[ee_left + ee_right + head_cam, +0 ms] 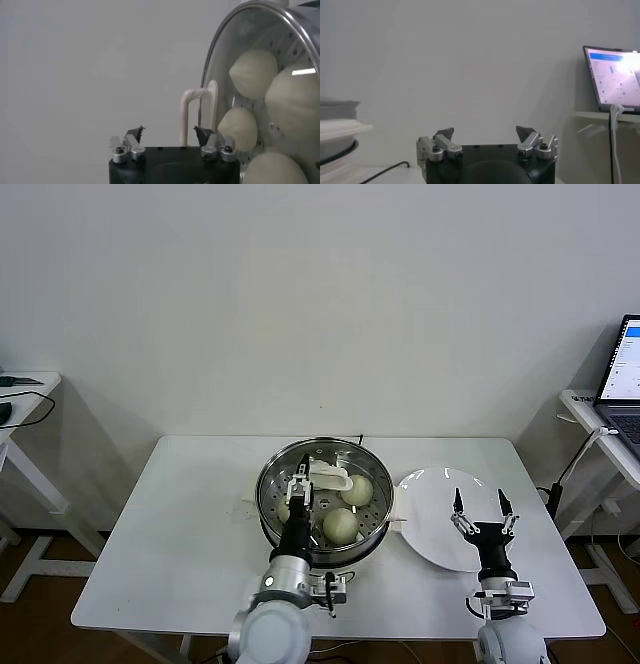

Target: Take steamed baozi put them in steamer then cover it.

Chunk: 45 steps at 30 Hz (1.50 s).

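The steamer (272, 519) stands mid-table with its glass lid (318, 456) lying on it. Through the glass I see several cream-white baozi (340, 525) on the perforated tray, also in the left wrist view as baozi (253, 72). My left gripper (300, 484) hovers over the lid, open, its fingers either side of the lid's white handle (200, 112) and not pressing it; left gripper (170, 134) holds nothing. My right gripper (480, 506) hangs open and empty above the white plate (428, 494); right gripper (485, 132).
The plate lies right of the steamer and carries nothing. A laptop (625, 374) sits on a side table at the far right, with a cable hanging from it. Another side table (25, 389) stands at the far left.
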Available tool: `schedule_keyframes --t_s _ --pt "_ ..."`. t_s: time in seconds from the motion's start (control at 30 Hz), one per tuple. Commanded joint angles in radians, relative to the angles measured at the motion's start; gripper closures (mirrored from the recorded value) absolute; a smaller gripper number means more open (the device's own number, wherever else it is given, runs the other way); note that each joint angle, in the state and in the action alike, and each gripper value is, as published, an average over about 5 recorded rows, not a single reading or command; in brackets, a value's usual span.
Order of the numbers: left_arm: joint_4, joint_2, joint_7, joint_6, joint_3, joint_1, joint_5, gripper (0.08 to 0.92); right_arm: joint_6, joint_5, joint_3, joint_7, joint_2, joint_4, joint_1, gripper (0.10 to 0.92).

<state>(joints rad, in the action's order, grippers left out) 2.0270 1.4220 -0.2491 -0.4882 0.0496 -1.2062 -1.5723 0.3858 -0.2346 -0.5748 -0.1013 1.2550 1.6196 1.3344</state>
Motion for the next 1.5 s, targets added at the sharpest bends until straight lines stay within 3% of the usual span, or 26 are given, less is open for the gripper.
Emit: schedule_keyframes --t_s 0.03,0.13,0.3,0.4,0.57,0.77,1.5 --pt "0.210 -0.171 0.027 0.004 -0.058 -0.109 0.218 0.178 -0.092 0.011 0.017 -0.066 -0.015 0.013 -0.006 0.203" --pt "0.257 -0.181 0.112 0.038 -0.160 -0.151 0.381 0.177 -0.118 -0.011 0.019 -0.057 -0.022 0.024 0.001 0.203" --pt "0.226 -0.167 0.409 0.169 -0.325 -0.180 0.908 0.177 -0.141 -0.038 0.019 -0.050 -0.025 0.032 0.008 0.203" --pt "0.189 -0.149 0.485 0.214 -0.419 -0.194 1.212 0.177 -0.174 -0.010 0.029 -0.091 -0.027 0.039 0.008 0.203" --pt "0.106 -0.130 0.414 0.402 -0.543 -0.236 1.399 0.177 -0.197 -0.056 0.034 -0.111 -0.036 0.051 0.022 0.203" --pt "-0.015 -0.123 0.299 0.591 -0.568 -0.258 1.505 0.177 -0.172 -0.066 0.041 -0.107 -0.023 0.048 0.043 0.203" --pt "-0.041 -0.110 0.272 0.659 -0.614 -0.283 1.440 0.177 -0.079 -0.063 0.030 -0.039 0.012 0.056 0.094 0.203"
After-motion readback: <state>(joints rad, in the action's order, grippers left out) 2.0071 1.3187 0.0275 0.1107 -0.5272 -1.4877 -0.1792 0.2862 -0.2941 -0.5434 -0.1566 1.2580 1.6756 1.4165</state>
